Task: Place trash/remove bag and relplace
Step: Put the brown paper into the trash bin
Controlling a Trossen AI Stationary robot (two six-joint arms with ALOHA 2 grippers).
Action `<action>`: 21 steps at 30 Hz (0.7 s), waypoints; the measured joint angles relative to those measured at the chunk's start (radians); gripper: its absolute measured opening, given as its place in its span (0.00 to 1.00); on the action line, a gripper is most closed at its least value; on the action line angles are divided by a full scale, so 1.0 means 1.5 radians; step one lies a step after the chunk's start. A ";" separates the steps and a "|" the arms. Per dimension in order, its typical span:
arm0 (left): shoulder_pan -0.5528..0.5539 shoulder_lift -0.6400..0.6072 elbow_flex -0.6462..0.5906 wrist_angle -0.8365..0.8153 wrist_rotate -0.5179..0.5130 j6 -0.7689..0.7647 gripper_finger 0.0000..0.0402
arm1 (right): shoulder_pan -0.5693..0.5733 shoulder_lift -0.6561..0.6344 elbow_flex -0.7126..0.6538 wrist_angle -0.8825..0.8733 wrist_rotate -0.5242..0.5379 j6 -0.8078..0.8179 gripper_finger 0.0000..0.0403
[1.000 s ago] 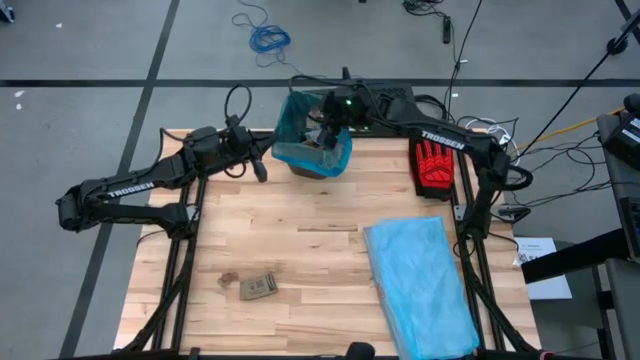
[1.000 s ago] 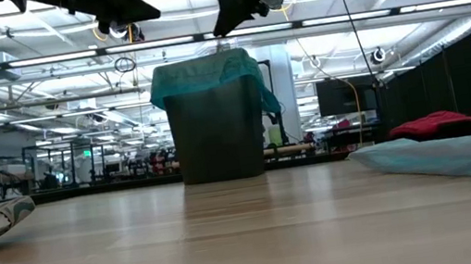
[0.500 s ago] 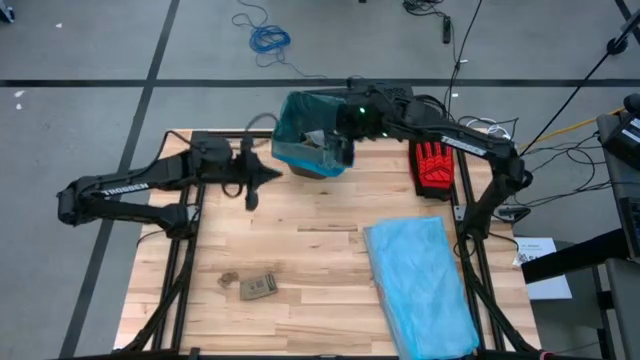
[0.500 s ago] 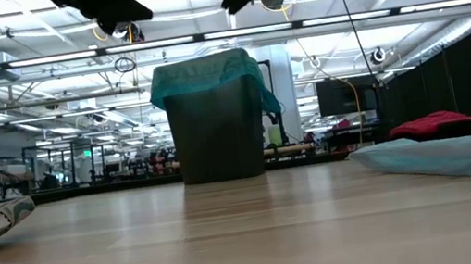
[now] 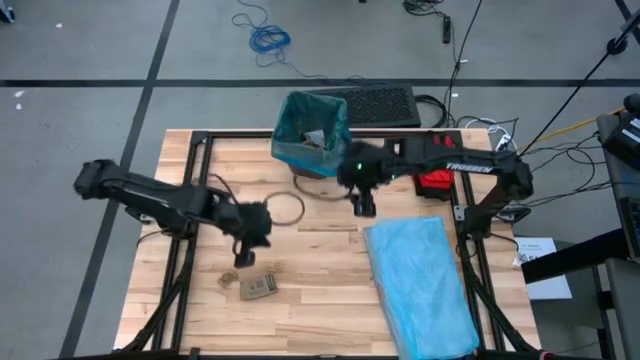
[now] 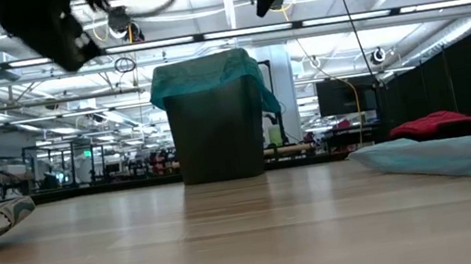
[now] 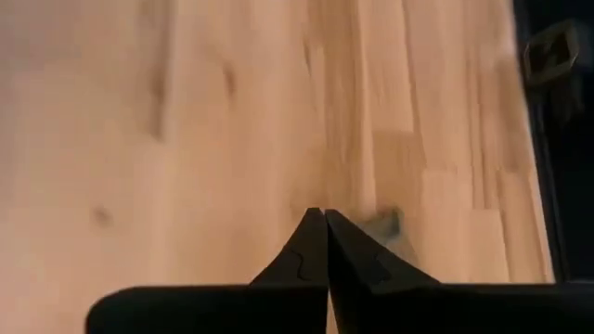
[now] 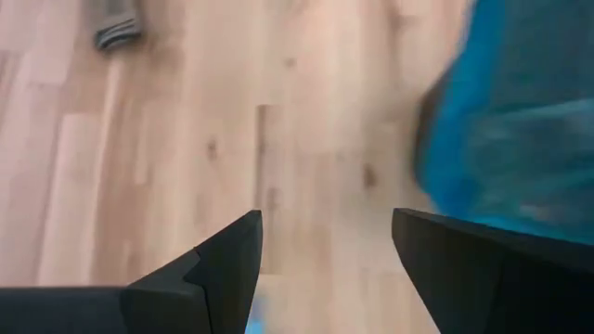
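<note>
A dark bin [image 6: 217, 130] lined with the teal bag [image 5: 310, 125] stands at the table's far edge, with scraps of trash [image 5: 315, 140] inside it. A small brown wad [image 5: 228, 280] and a tan card [image 5: 258, 288] lie near the front left. My left gripper [image 5: 244, 255] hangs shut well above them, pointing steeply down; its wrist view shows a small grey scrap [image 7: 385, 221] right beyond the shut fingertips [image 7: 325, 232]. My right gripper [image 5: 362, 205] hangs open over the table's middle, in front of the bin, with nothing between its fingers [image 8: 223, 269].
A pale sky-blue plastic bag [image 5: 420, 285] lies spread over the table's right near part. A red glove [image 5: 435, 180] lies at the far right, partly under my right arm. Bare wood lies between the bin and the trash on the table.
My left gripper has swung from beside the bin toward the table's near edge, sinking and tipping down, still shut. My right gripper has left the bin's opening, moved toward the near edge over the table's middle and tipped downward. The bin and bag have kept still.
</note>
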 joint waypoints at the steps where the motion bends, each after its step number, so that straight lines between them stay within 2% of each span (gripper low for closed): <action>1: -0.011 0.019 0.000 0.000 0.005 -0.015 0.00 | 0.011 0.000 -0.015 0.010 0.000 0.008 0.58; 7: -0.052 0.115 0.000 -0.001 0.010 -0.066 0.03 | 0.069 0.000 -0.096 0.075 0.000 0.024 0.58; 10: -0.058 0.151 0.000 -0.001 0.013 -0.098 0.09 | 0.089 0.001 -0.115 0.084 0.001 0.027 0.58; 13: -0.058 0.187 -0.001 0.005 0.051 -0.115 0.16 | 0.107 0.001 -0.126 0.095 0.002 0.031 0.58; 16: -0.067 0.219 -0.014 0.057 0.086 -0.115 0.22 | 0.121 0.001 -0.128 0.102 0.002 0.043 0.58; 21: -0.072 0.263 -0.024 0.080 0.095 -0.115 0.30 | 0.140 0.001 -0.128 0.102 0.002 0.044 0.58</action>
